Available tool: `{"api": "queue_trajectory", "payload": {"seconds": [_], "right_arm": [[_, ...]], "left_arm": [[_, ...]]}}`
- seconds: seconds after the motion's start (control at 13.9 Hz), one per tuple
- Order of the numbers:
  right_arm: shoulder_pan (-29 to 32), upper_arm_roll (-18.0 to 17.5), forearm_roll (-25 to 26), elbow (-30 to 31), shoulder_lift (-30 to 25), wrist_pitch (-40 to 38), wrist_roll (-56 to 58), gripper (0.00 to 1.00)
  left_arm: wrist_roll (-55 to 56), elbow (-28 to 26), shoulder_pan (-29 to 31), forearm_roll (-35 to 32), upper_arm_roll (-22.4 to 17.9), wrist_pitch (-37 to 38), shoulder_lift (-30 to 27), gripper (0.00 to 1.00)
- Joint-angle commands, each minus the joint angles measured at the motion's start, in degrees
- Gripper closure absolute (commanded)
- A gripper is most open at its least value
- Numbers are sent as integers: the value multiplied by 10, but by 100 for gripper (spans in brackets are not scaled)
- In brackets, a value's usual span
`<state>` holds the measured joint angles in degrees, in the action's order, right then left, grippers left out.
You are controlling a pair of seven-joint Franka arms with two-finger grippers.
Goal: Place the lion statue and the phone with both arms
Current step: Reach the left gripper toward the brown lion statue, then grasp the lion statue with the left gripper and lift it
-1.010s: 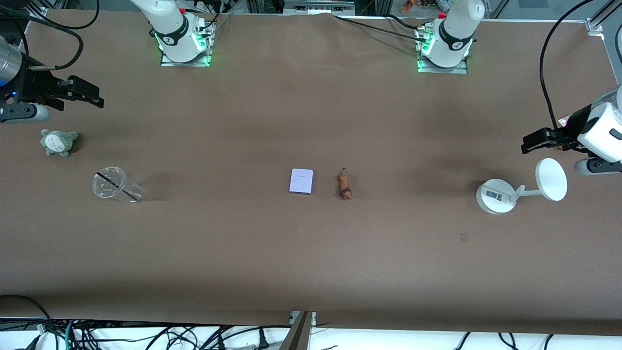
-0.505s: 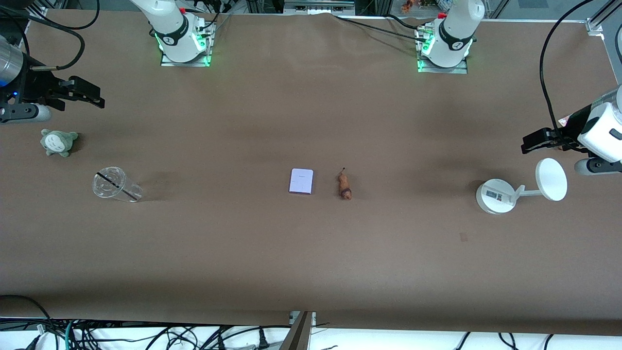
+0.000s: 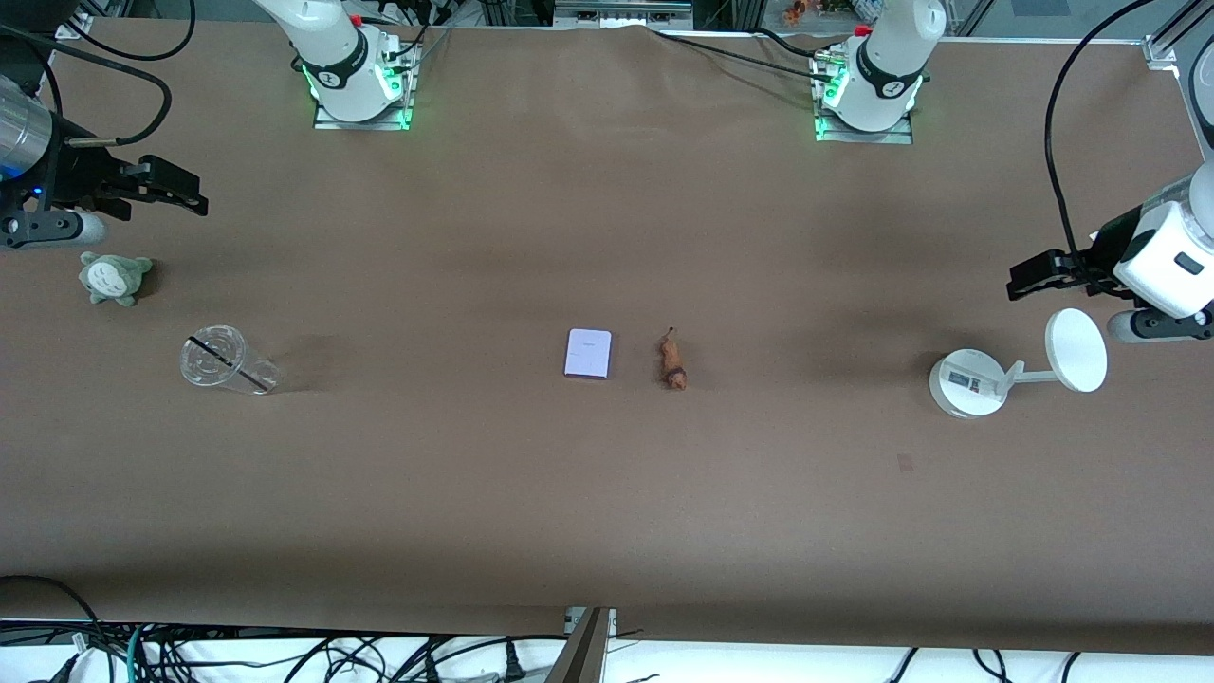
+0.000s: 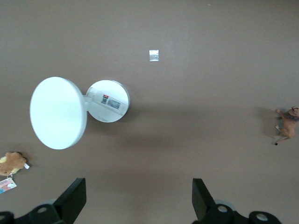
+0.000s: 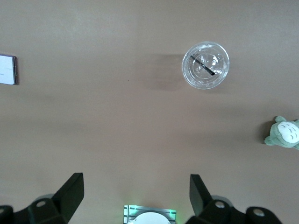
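Observation:
The phone (image 3: 588, 354), a flat pale lavender rectangle, lies at the table's middle. The lion statue (image 3: 673, 361), a tiny orange-brown figurine, lies beside it toward the left arm's end. My left gripper (image 3: 1029, 273) hangs open and empty over the table at the left arm's end, close to the white stand. Its wrist view shows its open fingers (image 4: 74, 200) and the lion statue (image 4: 286, 126) at the edge. My right gripper (image 3: 180, 190) hangs open and empty over the right arm's end. Its wrist view shows its fingers (image 5: 72, 189) and the phone (image 5: 7, 69) at the edge.
A white stand (image 3: 967, 382) with a round disc (image 3: 1076, 350) stands at the left arm's end, also in the left wrist view (image 4: 108, 100). A brown plush (image 4: 11, 162) lies beside it. A clear cup (image 3: 226, 361) and a grey-green plush (image 3: 114, 278) sit at the right arm's end.
My left gripper has shifted slightly toward the table's middle. My right gripper has shifted slightly too. The phone and the lion statue have not moved.

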<state>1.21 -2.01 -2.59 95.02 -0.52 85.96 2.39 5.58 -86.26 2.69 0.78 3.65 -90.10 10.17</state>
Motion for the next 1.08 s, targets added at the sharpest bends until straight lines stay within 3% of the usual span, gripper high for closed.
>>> {"api": "queue_trajectory", "payload": {"seconds": [0.0, 0.29, 0.72, 1.01], "right_arm": [[-9, -2, 11, -14, 4, -8, 0, 0], [-13, -2, 11, -14, 8, -6, 2, 0], [-11, -2, 11, -14, 9, -7, 1, 0], [-13, -2, 11, -14, 9, -8, 1, 0]], "left_arm": [[27, 21, -10, 22, 4, 5, 24, 0], [114, 21, -78, 36, 4, -17, 53, 0], [257, 19, -203, 26, 3, -195, 151, 0], [273, 13, -256, 25, 2, -311, 228, 0]]}}
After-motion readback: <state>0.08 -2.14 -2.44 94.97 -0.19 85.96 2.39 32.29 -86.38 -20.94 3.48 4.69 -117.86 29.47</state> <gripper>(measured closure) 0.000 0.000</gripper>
